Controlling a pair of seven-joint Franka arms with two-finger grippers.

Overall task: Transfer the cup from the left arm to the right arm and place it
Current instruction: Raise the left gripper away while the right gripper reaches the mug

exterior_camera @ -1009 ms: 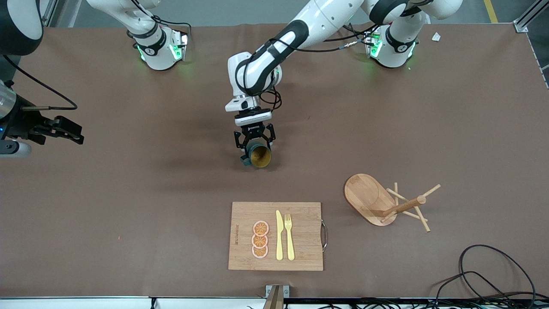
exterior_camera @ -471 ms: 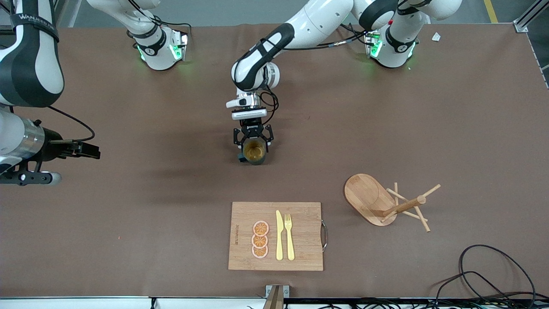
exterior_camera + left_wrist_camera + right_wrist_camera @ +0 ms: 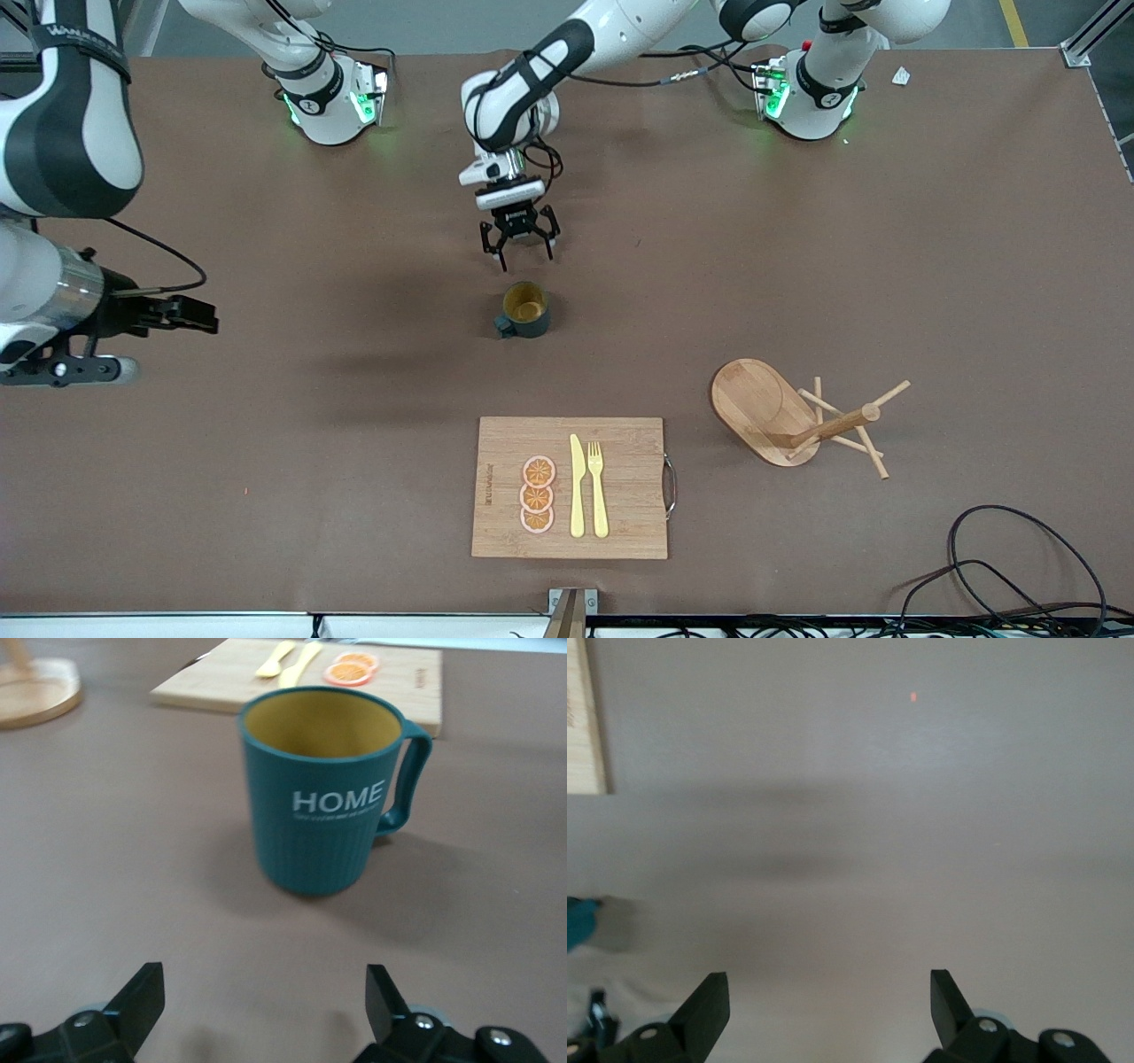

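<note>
1. At the bottom centre of the front view, nearest that camera, a wooden cutting board (image 3: 570, 487) lies flat on the brown table (image 3: 266, 461). It carries three orange slices (image 3: 537, 494) in a column, with a yellow knife (image 3: 577, 486) and a yellow fork (image 3: 597, 489) side by side next to them.
2. In the lower right corner of the same view a black cable (image 3: 1001, 567) loops across the table.
3. A little higher, right of centre in the frame, a wooden peg rack (image 3: 802, 416) lies tipped over, its oval base on edge and its pegs sticking out.
4. Near the middle of the frame the cup (image 3: 524, 310) stands upright on the table, alone and touched by nothing. Its yellowish inside shows from above, and its handle points toward the right arm's end of the table. In the left wrist view the cup (image 3: 330, 788) shows the word HOME in white.
5. Just above the cup in the frame, the left gripper (image 3: 518, 252) hangs empty with its fingers spread wide, clear of the cup. The cup stands beyond its two fingertips (image 3: 142, 997) in its wrist view.
6. At the left edge of the frame, mid-height, the right gripper (image 3: 190, 312) hovers over bare table with nothing in it. Its wrist view shows the fingers (image 3: 709, 1001) held apart.
</note>
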